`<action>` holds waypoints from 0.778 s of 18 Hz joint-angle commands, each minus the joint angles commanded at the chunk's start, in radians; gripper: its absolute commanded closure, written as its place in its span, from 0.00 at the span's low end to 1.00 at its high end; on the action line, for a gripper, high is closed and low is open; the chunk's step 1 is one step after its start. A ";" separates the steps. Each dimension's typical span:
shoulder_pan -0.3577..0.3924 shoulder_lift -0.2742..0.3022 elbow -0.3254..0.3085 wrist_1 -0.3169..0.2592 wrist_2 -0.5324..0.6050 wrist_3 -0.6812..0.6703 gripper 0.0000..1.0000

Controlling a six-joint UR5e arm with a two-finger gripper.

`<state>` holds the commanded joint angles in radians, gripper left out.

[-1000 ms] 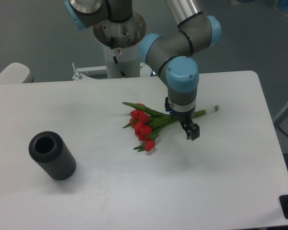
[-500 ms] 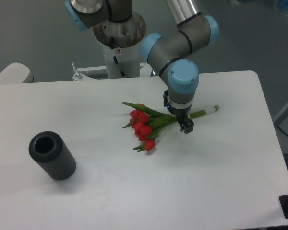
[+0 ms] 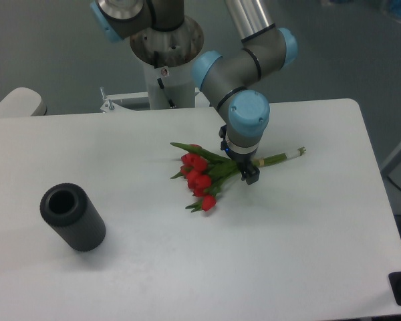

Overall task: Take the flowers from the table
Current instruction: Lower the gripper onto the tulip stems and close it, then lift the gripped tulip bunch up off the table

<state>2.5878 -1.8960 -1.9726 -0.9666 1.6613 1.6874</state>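
Over the flowers [image 3: 202, 175] stems on the table [image 3: 307, 234], gripper [image 3: 246, 174] lowered, opening unclear

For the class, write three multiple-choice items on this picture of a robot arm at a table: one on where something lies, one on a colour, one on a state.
1. Where does the black cylinder lie on the table?
A. near its left side
B. at the far right corner
C. on top of the flowers

2. What colour are the blooms of the flowers?
A. yellow
B. red
C. white

3. How do the flowers lie?
A. upright in the cylinder
B. lifted clear of the table
C. flat on the table

Answers:
1. A, it sits well to the left of the bunch.
2. B, the tulip heads are red above green stems.
3. C, the bunch rests on the tabletop with the gripper down at its stems.
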 joint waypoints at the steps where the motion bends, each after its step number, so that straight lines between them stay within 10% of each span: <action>1: 0.000 -0.008 -0.011 0.023 0.000 0.000 0.00; 7: -0.002 -0.012 -0.037 0.072 -0.005 0.000 0.04; 10: -0.002 -0.012 -0.031 0.078 -0.018 0.000 0.59; 14: 0.002 -0.012 -0.014 0.078 -0.040 0.000 0.66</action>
<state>2.5893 -1.9083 -1.9866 -0.8882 1.6215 1.6874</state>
